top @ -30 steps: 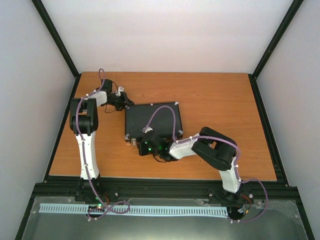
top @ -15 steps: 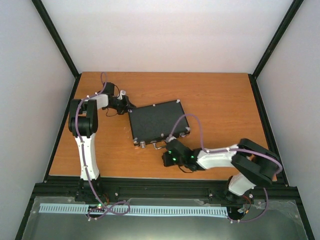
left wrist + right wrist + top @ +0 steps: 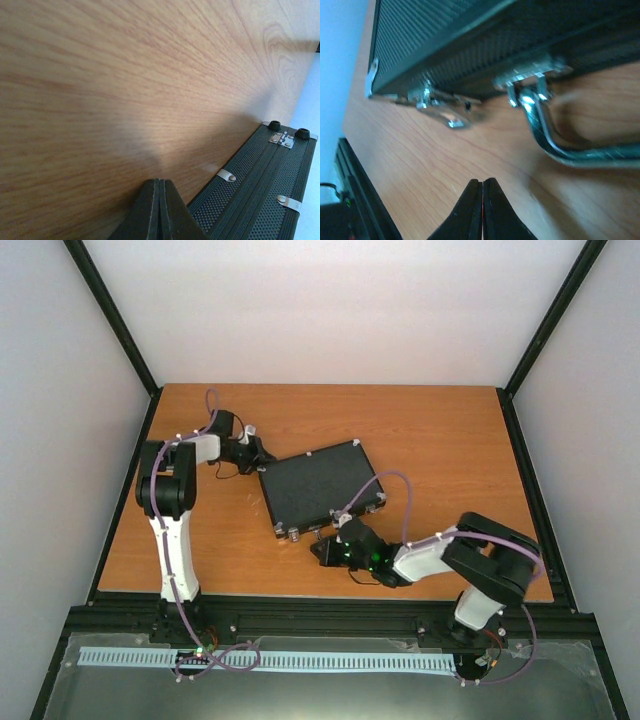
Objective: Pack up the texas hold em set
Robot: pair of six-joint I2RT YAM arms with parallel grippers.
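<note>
The black briefcase (image 3: 320, 485) lies shut and flat on the wooden table (image 3: 450, 440), a little left of the middle. It has turned since a second ago. Then it sat nearly square to the table edge. Now its right end points further away from the arms and its left end has swung nearer to them.

The left gripper (image 3: 263, 457) has shifted only slightly and sits at the case's far left corner with its fingers (image 3: 159, 210) pressed together on nothing. In the left wrist view the case's side wall with its hinge plate (image 3: 282, 140) runs just beside them. I cannot tell whether they touch it.

The right arm has changed most. A second ago its wrist hung over the near edge of the case. It then swung out to the right, and now it lies low along the table with the right gripper (image 3: 318, 549) just off the case's near long side. Its fingers (image 3: 482, 210) are clenched empty, pointing at the silver latch (image 3: 442, 112) and the metal handle (image 3: 560, 145), which rests on the wood.
</note>
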